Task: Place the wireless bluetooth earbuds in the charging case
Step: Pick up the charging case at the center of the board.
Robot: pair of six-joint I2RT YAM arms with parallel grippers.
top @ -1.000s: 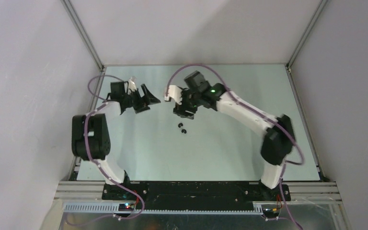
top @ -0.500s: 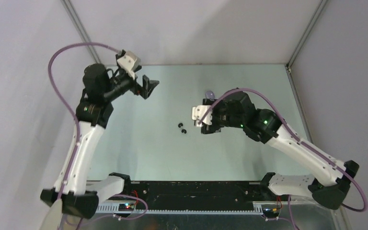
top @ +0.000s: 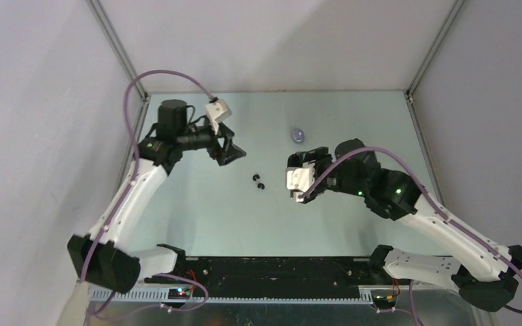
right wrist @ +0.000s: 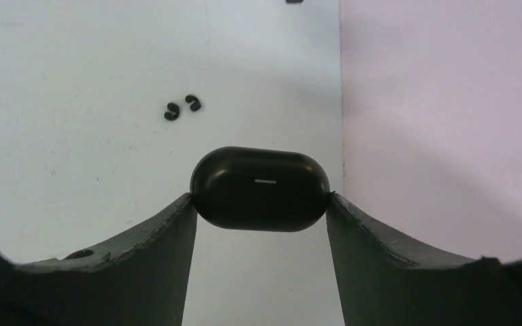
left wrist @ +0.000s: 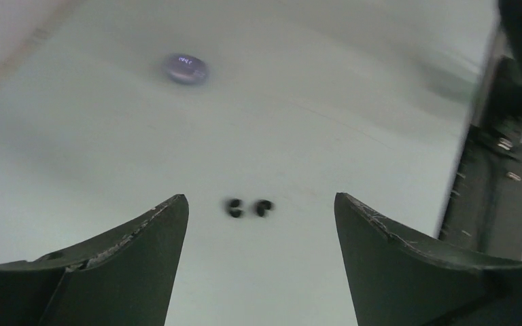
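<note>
Since half a second ago the left gripper [top: 228, 147] has swung from near the far-left corner toward the middle of the worktop [top: 197, 217]. Its jaws stand apart with nothing between them, and the two black earbuds [left wrist: 248, 207] lie side by side on the worktop's middle, beyond its fingertips. Meanwhile the right gripper [right wrist: 261, 197] has slid slightly toward the near edge, clamping the black charging case [right wrist: 259, 178] by its ends just right of the buds, while a pale purple rounded object [top: 298, 135] sits nearer the far edge.
</note>
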